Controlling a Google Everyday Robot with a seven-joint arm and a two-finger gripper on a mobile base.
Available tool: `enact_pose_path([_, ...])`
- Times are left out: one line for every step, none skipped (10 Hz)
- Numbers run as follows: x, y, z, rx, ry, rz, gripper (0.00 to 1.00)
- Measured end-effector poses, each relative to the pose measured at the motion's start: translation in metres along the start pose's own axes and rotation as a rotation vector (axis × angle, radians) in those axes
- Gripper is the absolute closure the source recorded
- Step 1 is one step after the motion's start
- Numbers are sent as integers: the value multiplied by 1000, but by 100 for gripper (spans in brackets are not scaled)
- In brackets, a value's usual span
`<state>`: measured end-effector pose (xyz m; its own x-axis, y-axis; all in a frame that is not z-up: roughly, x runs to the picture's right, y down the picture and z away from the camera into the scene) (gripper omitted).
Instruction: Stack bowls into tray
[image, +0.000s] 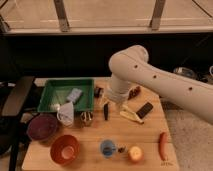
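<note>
Seemingly a robot test lab: a white robot arm over a pale wooden desk, metal-framed glass panels along the back.
</note>
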<state>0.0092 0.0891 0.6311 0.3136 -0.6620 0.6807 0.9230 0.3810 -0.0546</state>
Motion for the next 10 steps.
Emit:
enact_pose_path([-4,-10,10,-1,-21,-73,47])
enact_pose_path([-11,-19,23,-3,-41,-184,47])
enact_pose_path([-21,-25,34,-15,-53,-284,47])
enact_pose_path([-38,-32,47,-26,-57,-383,47])
enact_pose_path([-52,-36,57,-32,-53,-452,47])
enact_pose_path([-63,-40,69,-36,-44,-496,47])
enact_pose_path([-74,-47,83,-42,-27,-525,47])
enact_pose_path([-83,-51,94,-43,-18,-548,47])
enact_pose_path([-85,-52,98,-43,-8,-556,47])
enact_pose_path([-85,-53,98,-43,-9,-558,47])
